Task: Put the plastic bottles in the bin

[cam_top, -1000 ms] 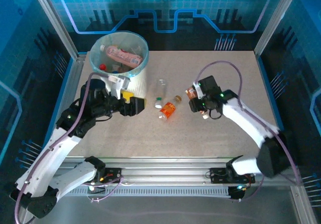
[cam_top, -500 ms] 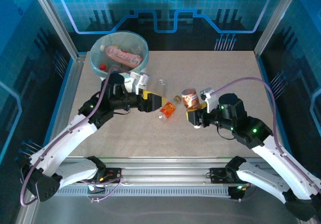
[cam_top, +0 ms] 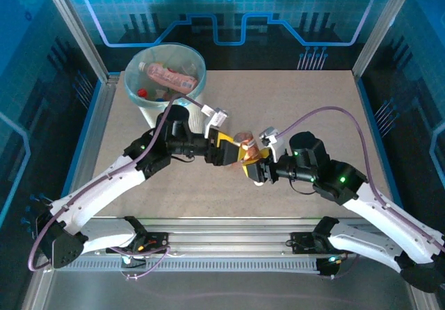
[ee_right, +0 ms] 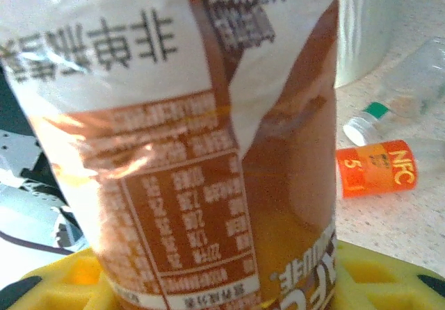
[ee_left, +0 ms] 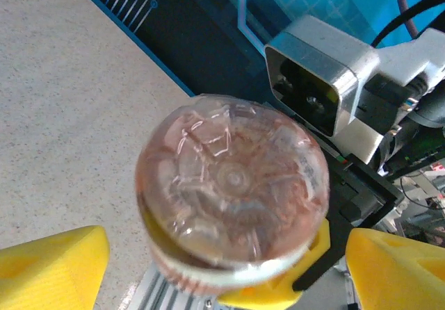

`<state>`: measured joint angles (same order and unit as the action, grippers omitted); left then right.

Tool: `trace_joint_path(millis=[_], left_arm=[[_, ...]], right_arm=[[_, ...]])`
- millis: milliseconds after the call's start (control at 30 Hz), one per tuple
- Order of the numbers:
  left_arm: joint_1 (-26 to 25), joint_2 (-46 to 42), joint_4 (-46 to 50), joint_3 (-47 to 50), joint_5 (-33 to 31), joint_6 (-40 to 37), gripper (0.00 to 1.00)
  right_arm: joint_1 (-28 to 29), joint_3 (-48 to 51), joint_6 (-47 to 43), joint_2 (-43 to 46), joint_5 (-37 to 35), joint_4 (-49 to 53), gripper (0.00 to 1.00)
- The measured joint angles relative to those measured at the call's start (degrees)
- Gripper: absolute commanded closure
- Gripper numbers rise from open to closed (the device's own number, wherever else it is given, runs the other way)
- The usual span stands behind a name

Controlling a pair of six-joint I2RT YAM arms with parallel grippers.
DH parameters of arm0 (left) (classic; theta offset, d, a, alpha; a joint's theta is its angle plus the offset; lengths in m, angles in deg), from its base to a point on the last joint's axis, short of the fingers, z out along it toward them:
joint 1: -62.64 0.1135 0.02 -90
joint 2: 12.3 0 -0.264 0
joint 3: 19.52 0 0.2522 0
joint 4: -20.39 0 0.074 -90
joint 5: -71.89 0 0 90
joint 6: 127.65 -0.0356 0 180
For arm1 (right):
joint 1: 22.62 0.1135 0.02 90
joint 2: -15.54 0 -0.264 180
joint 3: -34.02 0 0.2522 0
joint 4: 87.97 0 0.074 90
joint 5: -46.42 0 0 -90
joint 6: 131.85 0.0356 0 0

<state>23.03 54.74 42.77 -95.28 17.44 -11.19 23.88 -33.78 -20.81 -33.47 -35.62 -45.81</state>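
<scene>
My right gripper [cam_top: 254,165] [ee_right: 222,290] is shut on a plastic bottle [cam_top: 247,142] [ee_right: 208,150] with a brown and white label, held above the table's middle. Its clear base [ee_left: 233,185] faces my left gripper [cam_top: 235,151] [ee_left: 222,272], which is open, its yellow fingers [ee_left: 52,272] apart from the bottle on either side. The round whitish-teal bin [cam_top: 139,67] stands at the back left with a pink-labelled bottle [cam_top: 169,78] inside. An orange-labelled bottle [ee_right: 379,167] and a clear green-capped bottle [ee_right: 393,98] lie on the table beyond the held one.
The bin's white wall [ee_right: 372,25] rises behind the two lying bottles. Metal frame posts [cam_top: 73,28] and blue panels enclose the table. The right wrist's camera housing [ee_left: 316,80] sits close behind the held bottle.
My right arm has carried the brown-labelled bottle left toward the middle. My left arm has swung right from beside the bin, bringing its open fingers around the bottle's base.
</scene>
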Motion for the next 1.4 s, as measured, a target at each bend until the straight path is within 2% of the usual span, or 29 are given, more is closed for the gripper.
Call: trace_joint_path(millis=[100,300,467,567,633,700,733,900,1067,1200,1333,1400], left_arm=[[-0.3,0.1,0.6,-0.3,-1.7,-0.3,0.18],[-0.8,0.1,0.5,-2.0,-2.8,-0.2,0.4],[-0.9,-2.2,1.0,-2.4,-4.5,0.3,0.49],[-1.0,-4.8,1.6,-2.3,-6.4,0.2,0.56],[-1.3,-6.4,2.0,-2.2,-8.4,0.2,0.67],[-1.8,-7.6,2.8,-2.0,-10.7,0.2,0.74],[-2.0,-8.2,3.3,-2.0,-12.5,0.2,0.74],[-1.6,-10.5,5.7,-2.0,-20.8,0.0,0.75],[-1.6,-11.2,10.1,-4.2,-28.3,-1.7,0.77],[-0.9,-10.5,14.3,-10.3,-34.1,-4.5,0.77],[3.5,-8.3,17.4,-18.7,-36.3,-7.6,0.77],[7.3,-6.2,18.8,-23.7,-36.6,-8.8,0.76]], right_arm=[[1.3,-0.3,0.0,-0.7,0.8,-0.8,0.52],[3.9,-3.1,0.2,-3.5,1.2,-0.7,0.5],[5.2,-8.1,0.2,-6.5,0.6,2.2,0.47],[6.6,-10.6,-0.5,-7.7,-0.5,2.6,0.43],[7.4,-11.3,-0.6,-8.0,-1.4,2.4,0.39],[8.0,-11.3,-0.7,-8.0,-2.1,1.6,0.31],[8.3,-11.3,-0.7,-7.9,-2.8,1.5,0.26],[8.6,-11.1,-0.4,-6.2,-5.4,1.5,0.13],[8.6,-11.1,0.9,-2.8,-8.8,1.7,0.12],[8.6,-10.8,2.1,1.6,-12.7,2.2,0.12],[8.6,-10.0,3.2,6.6,-17.4,3.4,0.13],[8.6,-9.8,3.7,8.5,-19.6,4.3,0.14]])
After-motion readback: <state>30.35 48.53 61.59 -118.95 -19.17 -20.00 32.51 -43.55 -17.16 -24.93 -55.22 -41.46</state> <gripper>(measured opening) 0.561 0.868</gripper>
